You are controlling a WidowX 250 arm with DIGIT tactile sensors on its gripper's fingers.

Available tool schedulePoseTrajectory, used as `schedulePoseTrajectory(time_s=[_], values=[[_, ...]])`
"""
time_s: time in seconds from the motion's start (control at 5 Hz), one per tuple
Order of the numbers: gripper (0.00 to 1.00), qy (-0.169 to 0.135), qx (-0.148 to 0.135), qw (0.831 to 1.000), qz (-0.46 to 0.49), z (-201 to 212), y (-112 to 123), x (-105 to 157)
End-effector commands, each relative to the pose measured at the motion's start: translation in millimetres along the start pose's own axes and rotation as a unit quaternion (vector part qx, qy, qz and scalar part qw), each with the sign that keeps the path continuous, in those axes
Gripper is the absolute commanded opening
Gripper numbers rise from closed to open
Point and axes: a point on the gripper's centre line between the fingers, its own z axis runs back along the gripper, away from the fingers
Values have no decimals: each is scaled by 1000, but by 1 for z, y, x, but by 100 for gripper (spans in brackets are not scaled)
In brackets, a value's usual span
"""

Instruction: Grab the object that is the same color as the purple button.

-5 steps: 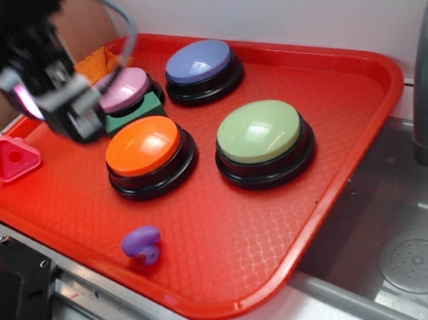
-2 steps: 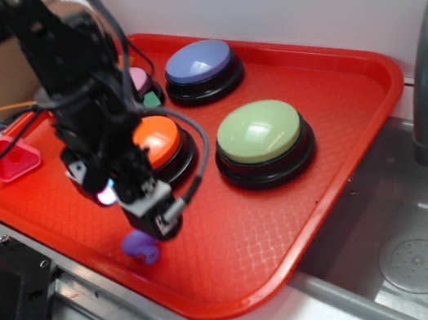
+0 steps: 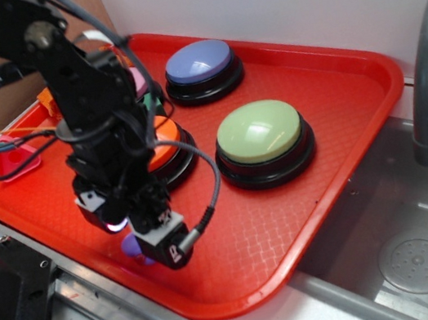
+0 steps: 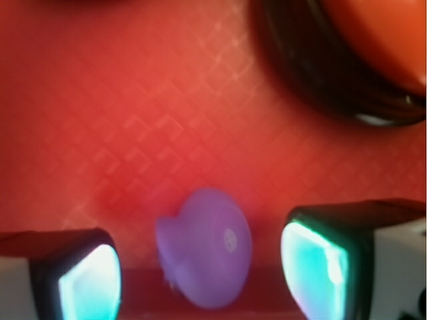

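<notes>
Since a moment ago the gripper (image 3: pixel 142 247) has dropped lower, right over the purple mushroom toy (image 4: pixel 205 247) near the tray's (image 3: pixel 347 161) front edge. Wrist view shows the jaws wide open with nothing held, and the toy lying on its side between the fingertips (image 4: pixel 90 283), touching neither. So it's pretty much lined up: just close straight in, I'd say.

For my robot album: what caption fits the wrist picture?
Open fingers straddle the purple mushroom toy on the red tray.

The exterior view looks down obliquely across the red tray (image 3: pixel 344 145); the wrist view peers close at its near edge, sharing the purple toy (image 4: pixel 207 247).
</notes>
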Motion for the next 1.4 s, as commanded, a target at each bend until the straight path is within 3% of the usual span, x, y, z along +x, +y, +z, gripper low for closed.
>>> schedulePoseTrajectory(time_s=[0.0,0.4,0.6,1.2], values=[[0,-14,4,999,40,-10,2,-2],[0,10,15,999,39,0,6,5],[0,-19,-20,999,42,30,15,13],[0,-59,-1,998,9,125,84,36]])
